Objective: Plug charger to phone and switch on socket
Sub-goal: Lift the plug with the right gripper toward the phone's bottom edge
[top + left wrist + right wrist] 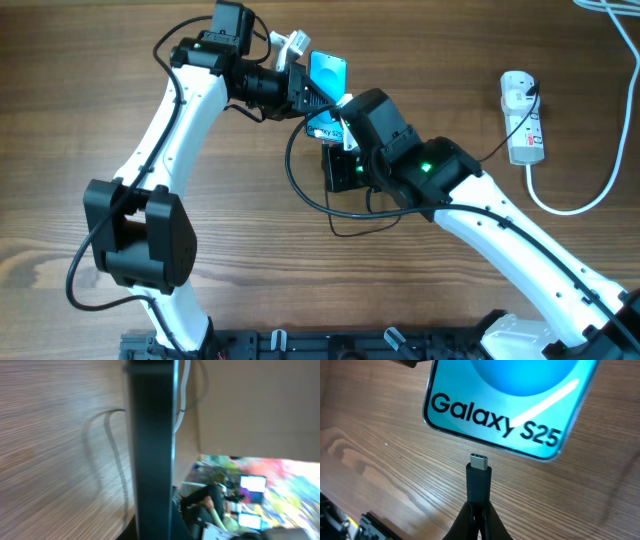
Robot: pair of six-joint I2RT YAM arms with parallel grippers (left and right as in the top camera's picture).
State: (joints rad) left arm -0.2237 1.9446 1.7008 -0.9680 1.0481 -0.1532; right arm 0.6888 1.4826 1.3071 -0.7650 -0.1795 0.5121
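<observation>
The phone, cyan with a "Galaxy S25" strip, is held off the table, tilted, with my left gripper shut on it. In the left wrist view it shows edge-on as a dark blurred slab. My right gripper is shut on the charger's black connector. Its metal tip points at the phone's lower edge, a small gap short of it. The charger cable loops under the right arm. The white socket lies at the right with a black plug in it.
A thick white cord curves from the socket toward the top right corner. Both arms cross the table's middle, and their bases stand along the front edge. Past the table edge the left wrist view shows a blurred room with screens.
</observation>
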